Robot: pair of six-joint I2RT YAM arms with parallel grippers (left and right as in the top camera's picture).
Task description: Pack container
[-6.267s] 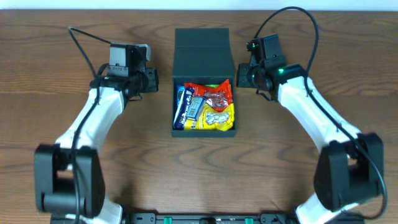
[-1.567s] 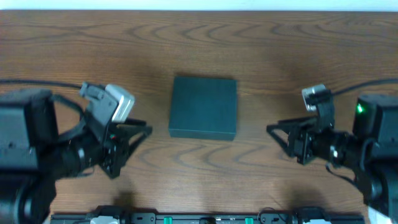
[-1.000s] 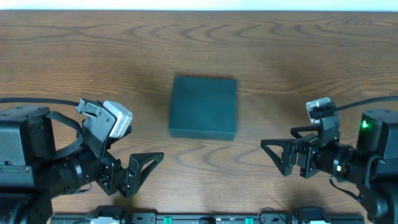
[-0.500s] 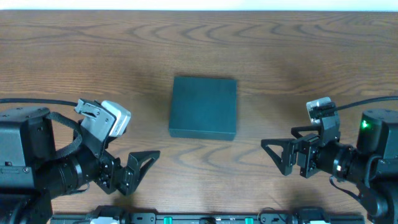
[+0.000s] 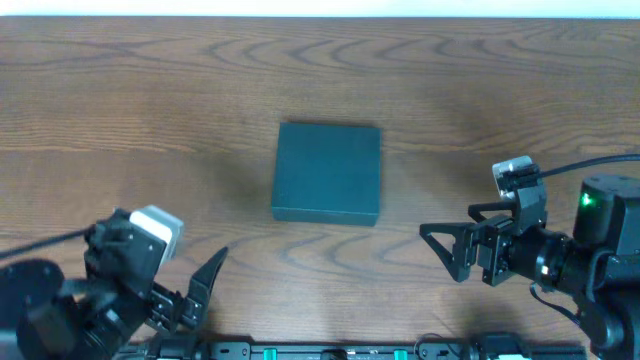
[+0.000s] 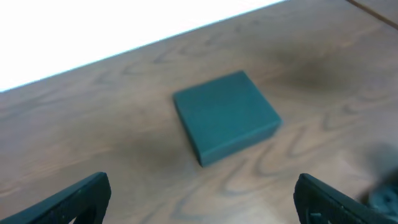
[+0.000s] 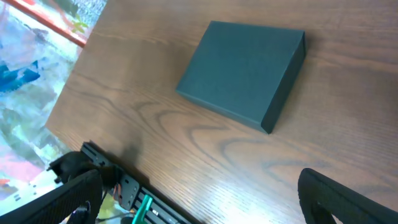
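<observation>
The container (image 5: 328,172) is a dark teal square box, lying flat on the wooden table with its lid shut. Nothing inside it shows. The left wrist view has the container (image 6: 225,116) ahead and slightly right of my left gripper (image 6: 202,208), which is open and holds nothing. Seen from overhead, the left gripper (image 5: 200,295) sits low at the front left, well away from the box. My right gripper (image 5: 440,255) stands open at the front right, pointing left, apart from the box. In the right wrist view the container (image 7: 244,71) lies beyond the open right gripper (image 7: 193,205).
A black rail (image 5: 330,350) runs along the table's front edge and also shows as the rail (image 7: 118,186) in the right wrist view. Blurred coloured clutter (image 7: 31,74) lies beyond the table's side edge. A pale band borders the far edge.
The left arm has drawn back toward the front-left corner over the last half second. The right arm has stayed still. The box was open with snack packets earlier; now its lid is shut.
</observation>
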